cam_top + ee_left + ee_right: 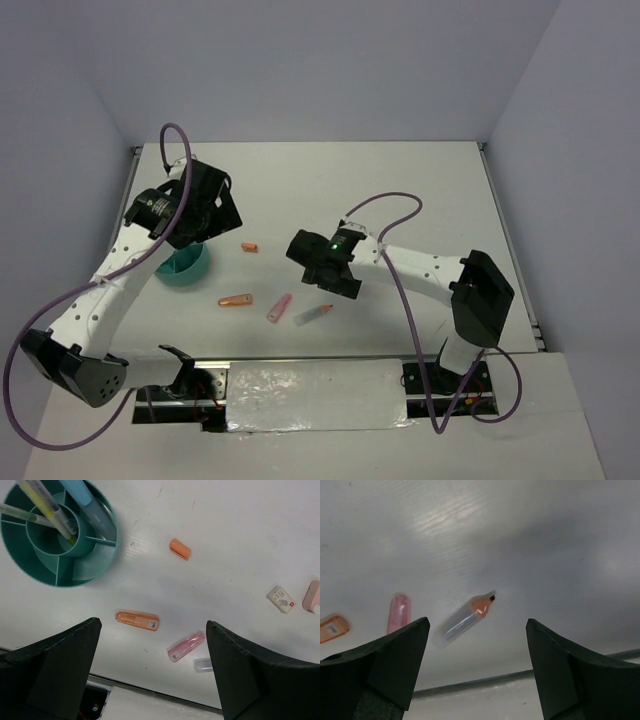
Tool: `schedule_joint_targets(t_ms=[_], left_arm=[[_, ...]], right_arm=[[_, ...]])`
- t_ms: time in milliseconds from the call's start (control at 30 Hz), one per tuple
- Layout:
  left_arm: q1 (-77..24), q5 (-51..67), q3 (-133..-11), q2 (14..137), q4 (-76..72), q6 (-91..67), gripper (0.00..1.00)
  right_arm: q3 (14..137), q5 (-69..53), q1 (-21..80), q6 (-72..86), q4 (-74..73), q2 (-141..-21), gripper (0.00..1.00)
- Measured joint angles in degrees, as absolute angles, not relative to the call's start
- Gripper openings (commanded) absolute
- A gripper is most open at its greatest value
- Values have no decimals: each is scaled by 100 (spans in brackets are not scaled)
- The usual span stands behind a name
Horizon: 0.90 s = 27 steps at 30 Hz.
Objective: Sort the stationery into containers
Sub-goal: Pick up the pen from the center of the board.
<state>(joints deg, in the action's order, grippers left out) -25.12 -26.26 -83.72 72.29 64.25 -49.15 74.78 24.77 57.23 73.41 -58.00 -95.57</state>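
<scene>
The teal divided bowl holds several pens and markers. On the table lie an orange marker, a pink marker, a clear pen with an orange tip and a small orange cap. A pale eraser block and a pink block lie further right. My left gripper is open and empty, high above the bowl. My right gripper is open and empty, above the clear pen.
The table's front edge with a taped strip runs just below the loose items. The grey walls close in at the back and sides. The left arm's purple cable loops above the bowl.
</scene>
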Motion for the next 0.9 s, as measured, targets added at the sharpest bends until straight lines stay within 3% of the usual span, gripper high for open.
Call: schedule_joint_targets(t_ms=[333, 900], left_arm=[[-2438, -1636, -7795, 7126, 5769, -4322, 99], [-2438, -989, -7371, 6654, 5658, -3470, 99]], right_arm=[[7352, 1898, 6257, 8451, -5441, -9898, 65], [8176, 1638, 6663, 9821, -5669, -11273, 63]])
